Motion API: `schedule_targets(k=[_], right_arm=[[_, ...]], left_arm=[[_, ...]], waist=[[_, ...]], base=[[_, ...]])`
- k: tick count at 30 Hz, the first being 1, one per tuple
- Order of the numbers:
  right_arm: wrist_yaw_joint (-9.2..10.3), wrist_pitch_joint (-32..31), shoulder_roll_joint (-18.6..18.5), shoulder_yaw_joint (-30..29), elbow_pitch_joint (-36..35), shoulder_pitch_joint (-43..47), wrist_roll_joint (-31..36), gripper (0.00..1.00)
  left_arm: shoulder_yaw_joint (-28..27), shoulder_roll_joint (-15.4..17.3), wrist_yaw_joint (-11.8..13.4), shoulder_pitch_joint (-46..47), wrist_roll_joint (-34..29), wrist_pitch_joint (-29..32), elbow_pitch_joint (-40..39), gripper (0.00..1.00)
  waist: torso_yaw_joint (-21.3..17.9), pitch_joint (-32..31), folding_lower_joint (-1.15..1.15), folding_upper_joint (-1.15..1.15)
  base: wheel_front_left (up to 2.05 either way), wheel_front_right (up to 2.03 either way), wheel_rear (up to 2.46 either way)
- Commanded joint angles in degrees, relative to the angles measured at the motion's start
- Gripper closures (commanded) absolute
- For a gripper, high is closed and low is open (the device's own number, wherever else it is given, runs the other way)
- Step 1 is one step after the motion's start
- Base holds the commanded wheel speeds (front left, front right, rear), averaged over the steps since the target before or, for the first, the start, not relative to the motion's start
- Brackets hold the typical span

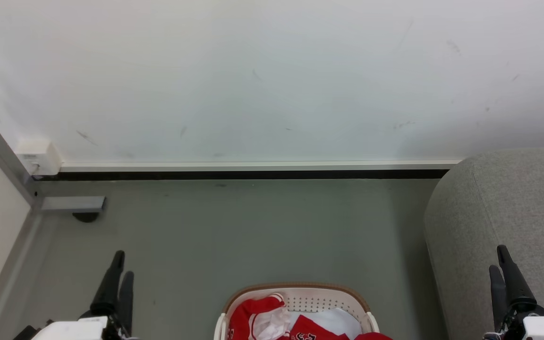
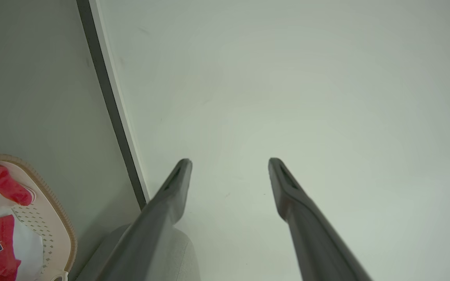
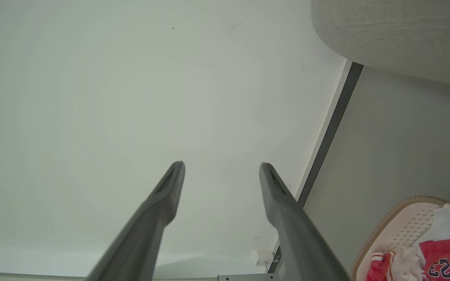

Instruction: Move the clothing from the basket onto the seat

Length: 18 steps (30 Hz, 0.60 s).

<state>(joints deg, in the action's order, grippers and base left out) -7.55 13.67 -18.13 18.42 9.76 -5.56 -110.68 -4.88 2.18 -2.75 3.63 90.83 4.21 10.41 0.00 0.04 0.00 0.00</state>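
Seat (image 1: pixel 503 212) right of basket (image 1: pixel 314 298), wall (image 1: pixel 272 71) beyond.

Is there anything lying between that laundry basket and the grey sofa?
Nothing: only bare grey floor separates the basket from the sofa. The head view shows that stretch plainly.

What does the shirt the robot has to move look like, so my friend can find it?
Find the big grey sofa on the right; on the floor left of it stands a white basket with a tan rim. Inside lies the jersey: it is bright red with a dark number 23, unlike the plain white cloth beside it.
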Motion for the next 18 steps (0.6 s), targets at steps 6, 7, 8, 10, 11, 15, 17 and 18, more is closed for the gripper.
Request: schedule_targets(k=[6,7,8,10,11,15,17,18], right_arm=[[0.02,0.3,1.1,-1.6,-2.2,-1.4,6.8,0.0],[0.02,0.3,1.3,-1.9,-2.3,-1.4,8.1,0.0],[0.02,0.3,1.5,-2.2,-2.4,-1.4,9.3,0.0],[0.02,0.4,1.9,-2.8,-2.5,-1.5,12.0,0.0],[0.02,0.4,2.1,-3.0,-2.6,-1.5,13.5,0.0],[0.02,0.4,2.9,-3.8,-2.8,-1.7,19.7,0.0],[0.03,0.5,3.3,-4.1,-2.8,-1.8,22.8,0.0],[0.03,0.5,3.3,-4.1,-2.8,-1.8,22.8,0.0]], left_arm=[[0.4,0.6,-0.8,1.9,-7.1,-2.3,-2.7,0.0],[0.4,0.6,-0.8,1.9,-8.4,-2.6,-3.0,0.0],[0.5,0.6,-0.9,1.9,-9.7,-2.8,-3.3,0.0],[0.7,0.6,-1.0,1.8,-12.4,-3.4,-3.7,0.0],[0.8,0.6,-1.0,1.8,-13.5,-3.6,-3.9,0.0],[1.1,0.7,-1.3,1.8,-18.7,-4.5,-4.7,0.0],[1.2,0.7,-1.4,1.8,-21.2,-5.0,-5.0,0.0],[1.2,0.7,-1.4,1.8,-21.2,-5.0,-5.0,0.0]], waist=[[-0.1,0.2,0.0,0.0],[-0.1,0.2,0.0,0.0],[-0.2,0.2,0.0,0.0],[-0.2,0.3,0.0,0.0],[-0.3,0.3,0.0,0.0],[-0.4,0.5,0.0,0.0],[-0.5,0.5,0.0,0.0],[-0.5,0.5,0.0,0.0]], base=[[0.0,0.0,0.0],[0.0,0.0,0.0],[0.0,0.0,0.0],[0.0,0.0,0.0],[0.0,0.0,0.0],[0.0,0.0,0.0],[0.0,0.0,0.0],[0.0,0.0,0.0]])
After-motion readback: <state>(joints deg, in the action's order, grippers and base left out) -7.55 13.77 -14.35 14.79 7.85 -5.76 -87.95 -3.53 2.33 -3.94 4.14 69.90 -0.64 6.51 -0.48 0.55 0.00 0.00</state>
